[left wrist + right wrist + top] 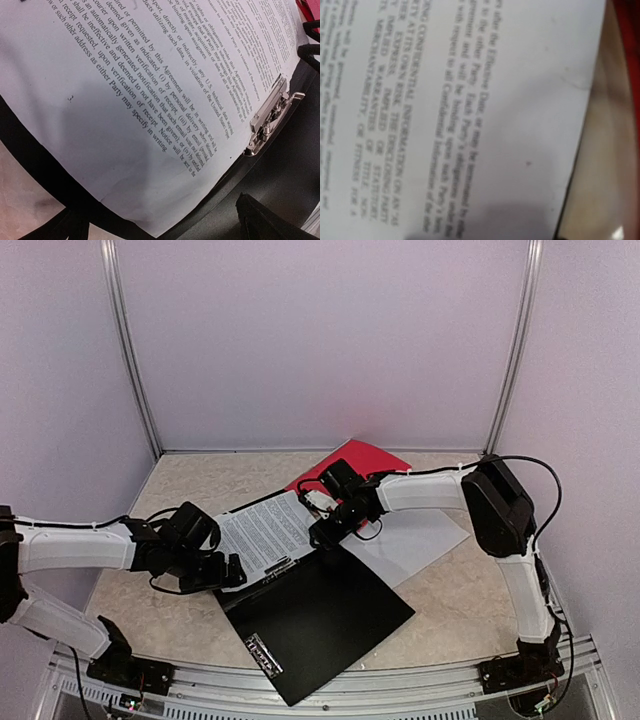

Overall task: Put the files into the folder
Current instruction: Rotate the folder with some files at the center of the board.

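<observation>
One sheet [265, 533] on the folder [320, 625]: I should square it to the clip [270, 117], left gripper [232, 573] wide, right gripper [322, 534] partly open.

pretty even soft light up top, right wrist view badly blurred (text barely readable tbh), left wrist view sharp, soft grey shadow across the printed sheet [100, 145], little glint on the metal clip [270, 117]
</observation>
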`<state>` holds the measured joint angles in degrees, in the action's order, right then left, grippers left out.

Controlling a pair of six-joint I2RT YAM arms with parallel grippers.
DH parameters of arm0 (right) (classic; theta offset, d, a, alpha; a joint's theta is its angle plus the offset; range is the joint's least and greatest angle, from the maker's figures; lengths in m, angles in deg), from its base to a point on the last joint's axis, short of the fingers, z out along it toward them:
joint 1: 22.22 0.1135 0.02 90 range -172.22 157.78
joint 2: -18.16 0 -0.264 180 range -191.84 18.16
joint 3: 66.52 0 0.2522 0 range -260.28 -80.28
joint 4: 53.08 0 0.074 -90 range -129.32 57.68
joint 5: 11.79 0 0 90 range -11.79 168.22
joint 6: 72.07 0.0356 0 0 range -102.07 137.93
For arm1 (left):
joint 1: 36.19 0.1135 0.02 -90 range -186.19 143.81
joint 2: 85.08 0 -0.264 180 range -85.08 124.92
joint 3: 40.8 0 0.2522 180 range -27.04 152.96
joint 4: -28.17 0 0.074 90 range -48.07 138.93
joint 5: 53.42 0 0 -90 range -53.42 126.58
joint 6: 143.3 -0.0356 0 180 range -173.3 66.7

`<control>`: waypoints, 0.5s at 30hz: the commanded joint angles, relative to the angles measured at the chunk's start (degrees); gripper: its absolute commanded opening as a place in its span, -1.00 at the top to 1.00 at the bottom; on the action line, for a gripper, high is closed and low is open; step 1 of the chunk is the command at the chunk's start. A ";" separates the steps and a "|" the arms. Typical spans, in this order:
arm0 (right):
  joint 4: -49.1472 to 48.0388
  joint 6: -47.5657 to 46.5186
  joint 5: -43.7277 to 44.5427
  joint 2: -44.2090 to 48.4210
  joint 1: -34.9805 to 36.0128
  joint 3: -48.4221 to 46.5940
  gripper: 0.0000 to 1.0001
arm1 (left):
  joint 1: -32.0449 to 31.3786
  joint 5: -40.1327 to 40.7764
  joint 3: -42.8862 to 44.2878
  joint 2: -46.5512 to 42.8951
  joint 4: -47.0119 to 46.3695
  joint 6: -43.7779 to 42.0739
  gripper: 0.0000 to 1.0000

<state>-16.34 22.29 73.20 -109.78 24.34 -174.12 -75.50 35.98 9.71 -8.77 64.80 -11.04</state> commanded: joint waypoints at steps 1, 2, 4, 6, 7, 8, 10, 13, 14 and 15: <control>5.78 -7.92 -7.33 -7.25 0.12 -11.46 -0.21 | -0.53 0.41 -2.35 -5.02 -0.86 0.81 -0.97; 6.67 -8.76 -7.86 -8.52 0.14 -14.09 -0.21 | -0.93 0.40 -2.62 -6.47 -0.85 0.54 -0.97; 7.98 -10.32 -8.45 -10.20 0.12 -18.51 -0.24 | -2.04 2.01 -3.04 -8.52 -0.86 -0.29 -0.98; 8.30 -11.29 -8.34 -10.77 0.03 -21.43 -0.28 | -3.29 2.71 -3.59 -11.07 -0.63 -0.76 -0.97; 8.82 -11.46 -8.01 -10.79 -0.03 -22.66 -0.30 | -3.73 2.93 -3.88 -12.36 -0.36 -0.77 -0.98; 9.21 -11.49 -7.40 -10.56 -0.07 -23.64 -0.33 | -4.09 3.08 -4.21 -13.33 -0.04 -0.60 -0.98; 9.59 -11.17 -4.64 -9.08 -0.31 -23.84 -0.38 | -4.56 3.01 -5.19 -15.94 0.16 -0.37 -0.97; 9.93 -9.88 -0.35 -4.49 -0.69 -20.76 -0.48 | -4.72 2.80 -6.41 -18.82 0.99 0.86 -0.98; 10.04 -9.38 1.05 -3.11 -0.85 -19.42 -0.51 | -4.77 3.08 -6.63 -19.26 1.67 1.41 -0.98; 10.39 -8.84 2.47 -1.66 -1.03 -18.28 -0.53 | -4.81 3.37 -6.71 -19.34 2.09 1.76 -0.98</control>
<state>-8.69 12.65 70.66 -118.00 23.73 -195.54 -79.96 38.16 4.38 -26.67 66.35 -10.42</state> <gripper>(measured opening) 0.748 0.988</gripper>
